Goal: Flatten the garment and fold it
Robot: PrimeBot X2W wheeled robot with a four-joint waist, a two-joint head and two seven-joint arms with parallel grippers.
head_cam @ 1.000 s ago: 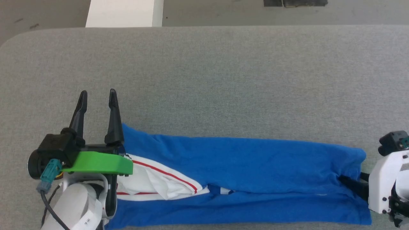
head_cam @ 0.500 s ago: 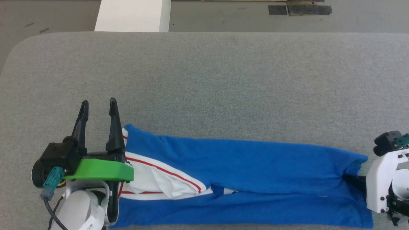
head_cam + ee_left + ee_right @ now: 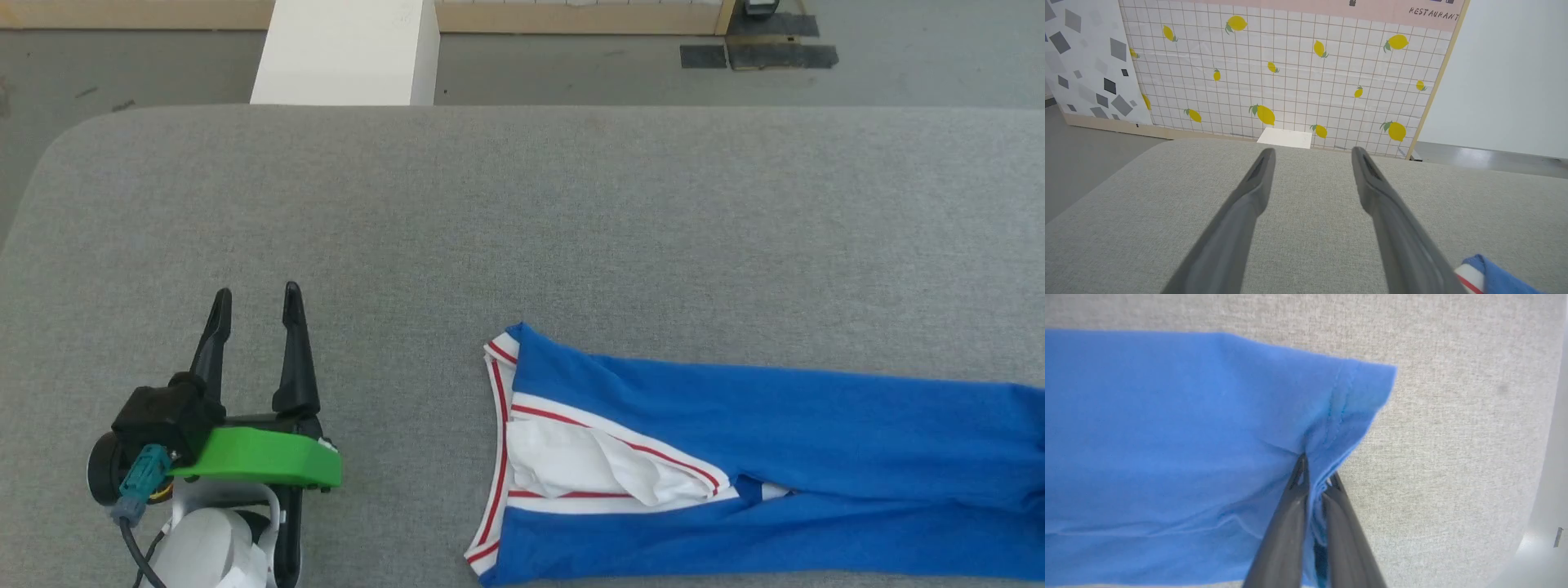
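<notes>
On table (image 3: 522,229) | garment (image 3: 775,425): long blue strip | white red-striped band crumpled

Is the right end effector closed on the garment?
Shut on the garment: the right end effector pinches its blue edge between both fingers.

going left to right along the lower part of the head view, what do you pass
left gripper, fingers apart → bare grey table → shirt, its white-and-red striped end first, then the blue body running off the right edge
</notes>
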